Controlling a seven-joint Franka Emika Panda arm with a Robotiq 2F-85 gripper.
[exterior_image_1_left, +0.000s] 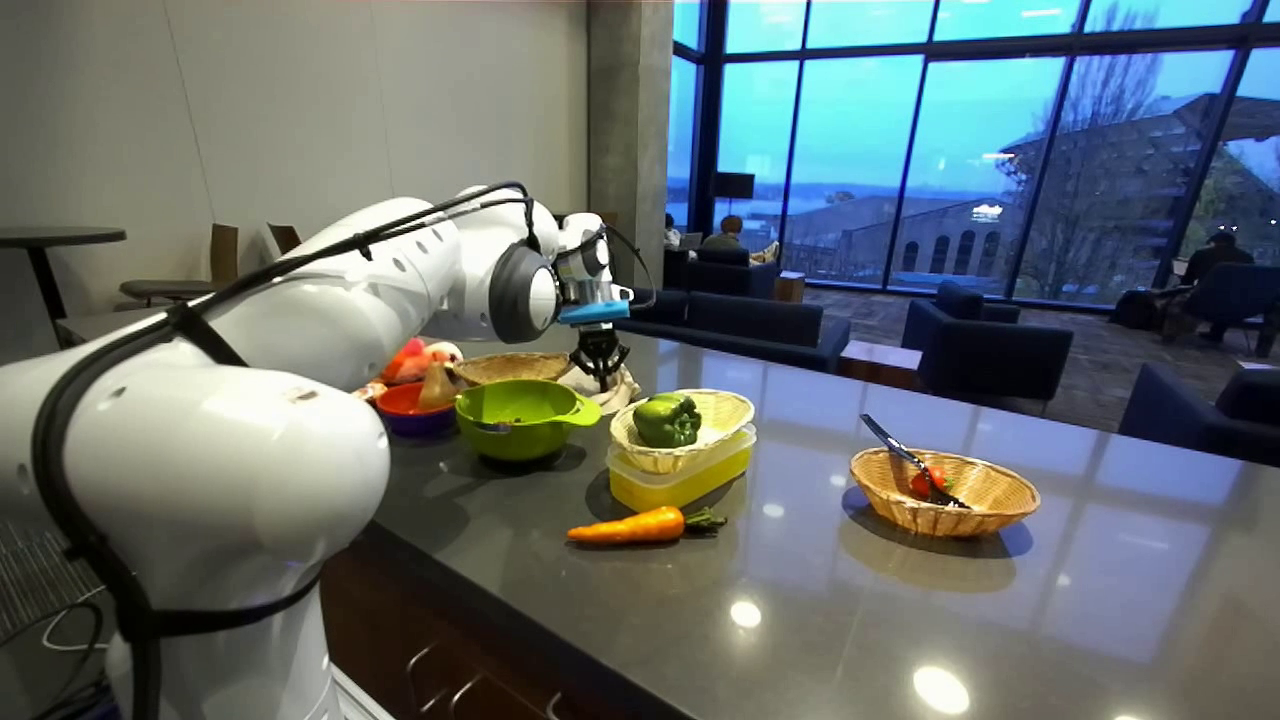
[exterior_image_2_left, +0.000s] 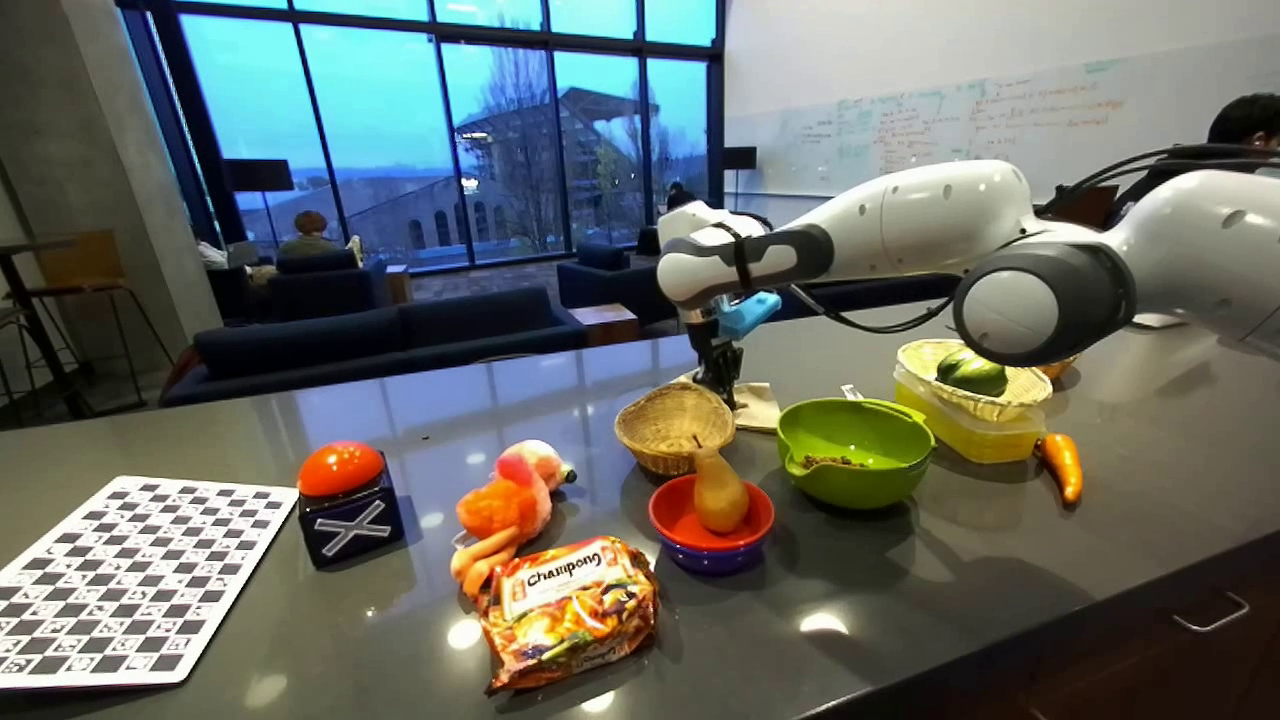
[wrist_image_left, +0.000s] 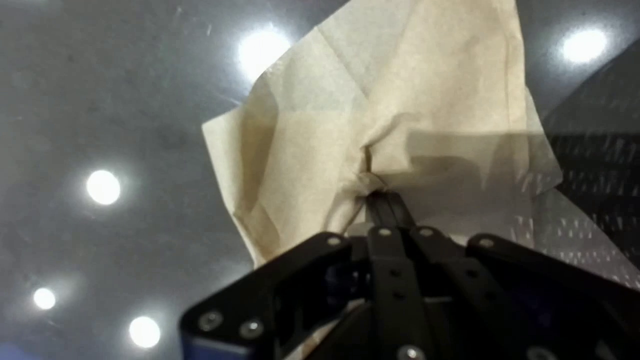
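A creased tan paper napkin (wrist_image_left: 450, 75) lies on the dark glossy counter under my gripper (wrist_image_left: 383, 196). In the wrist view the fingers are together, and the paper bunches up into folds right at their tips, pinched there. Part of the napkin is covered by the gripper's linkages. Both exterior views have the gripper (exterior_image_2_left: 728, 402) pointing straight down, low over the counter, with a flat part of the napkin (exterior_image_2_left: 758, 408) spreading out beside it. Close by stand a brown woven basket (exterior_image_2_left: 655, 425) and a green bowl (exterior_image_2_left: 858, 455) with small brown bits inside.
A pear (exterior_image_2_left: 720, 492) sits in a red bowl (exterior_image_2_left: 663, 515). Around are a plush bird (exterior_image_2_left: 510, 495), noodle pack (exterior_image_2_left: 570, 615), red button (exterior_image_2_left: 341, 470), checkered board (exterior_image_2_left: 130, 580), green pepper (exterior_image_1_left: 668, 420) in a basket on a yellow container (exterior_image_1_left: 685, 488), carrot (exterior_image_1_left: 630, 527) and wicker basket (exterior_image_1_left: 930, 515).
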